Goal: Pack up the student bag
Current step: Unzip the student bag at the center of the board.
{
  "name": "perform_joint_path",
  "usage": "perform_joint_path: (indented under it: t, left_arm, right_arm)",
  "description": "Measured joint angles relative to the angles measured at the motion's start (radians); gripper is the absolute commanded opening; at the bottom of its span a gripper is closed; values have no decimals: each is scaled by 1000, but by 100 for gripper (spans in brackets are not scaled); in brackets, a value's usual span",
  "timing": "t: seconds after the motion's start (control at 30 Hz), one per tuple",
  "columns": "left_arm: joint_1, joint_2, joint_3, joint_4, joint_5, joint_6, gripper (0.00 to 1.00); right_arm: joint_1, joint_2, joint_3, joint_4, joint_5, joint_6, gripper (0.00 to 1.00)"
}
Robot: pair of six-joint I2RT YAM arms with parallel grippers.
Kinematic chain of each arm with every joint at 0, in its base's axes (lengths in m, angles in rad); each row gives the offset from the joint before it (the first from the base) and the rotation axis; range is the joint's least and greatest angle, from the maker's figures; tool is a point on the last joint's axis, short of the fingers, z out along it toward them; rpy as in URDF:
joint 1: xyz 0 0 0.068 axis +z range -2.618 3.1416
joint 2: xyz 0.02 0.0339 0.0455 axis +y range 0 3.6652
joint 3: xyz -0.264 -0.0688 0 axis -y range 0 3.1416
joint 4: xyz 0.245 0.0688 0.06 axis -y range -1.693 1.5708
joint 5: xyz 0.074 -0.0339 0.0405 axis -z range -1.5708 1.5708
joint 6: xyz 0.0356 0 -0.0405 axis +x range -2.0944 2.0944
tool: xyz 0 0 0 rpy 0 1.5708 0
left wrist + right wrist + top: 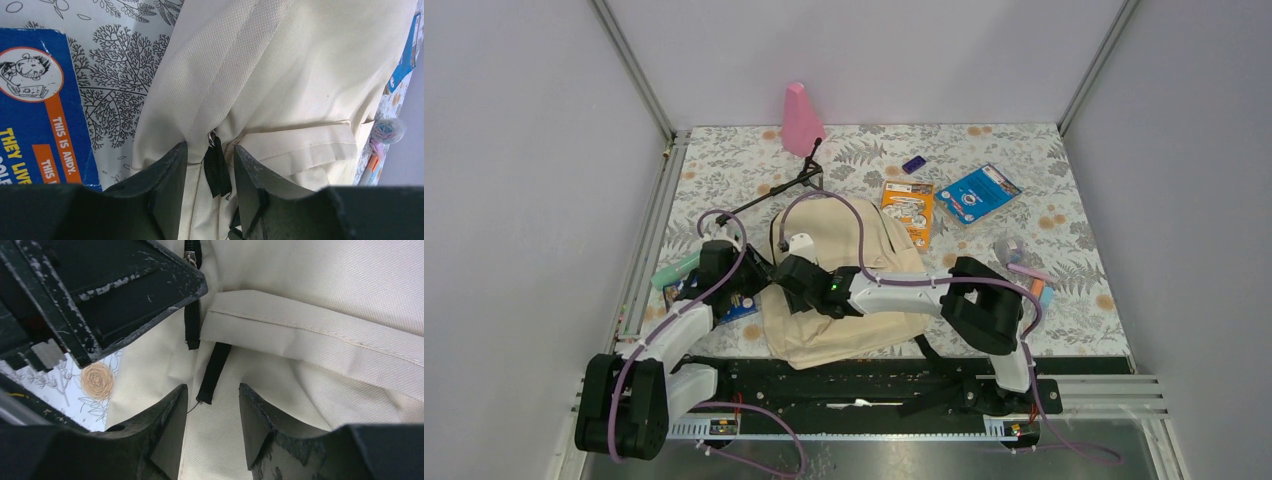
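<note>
The student bag lies flat in the middle of the table, cream fabric with black trim. My left gripper is at the bag's left edge, open, with its jaws on either side of a black zipper pull tab; a gap shows on both sides of the tab. My right gripper reaches in from the right, open, over cream fabric, and the end of a second black pull strap lies just ahead of its fingertips. In the top view both grippers meet at the bag's left side.
A blue book lies left of the bag under the left arm. An orange book, a blue booklet, a small purple item and a pink object sit behind. Pens lie to the right, a green tube to the left.
</note>
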Motion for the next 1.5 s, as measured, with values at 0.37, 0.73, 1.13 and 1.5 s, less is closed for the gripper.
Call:
perform_joint_path:
  t: [0.37, 0.73, 1.13, 1.5]
  left_arm:
    - [0, 37, -3, 26, -6, 8, 26]
    - [0, 39, -19, 54, -6, 6, 18]
    - [0, 39, -34, 70, -16, -1, 0]
    - [0, 51, -34, 70, -26, 0, 0]
  right_arm:
    - [1, 68, 44, -16, 46, -3, 36]
    - [14, 111, 82, -18, 60, -14, 18]
    - [15, 122, 98, -35, 72, -15, 0]
    - [15, 31, 32, -58, 106, -18, 0]
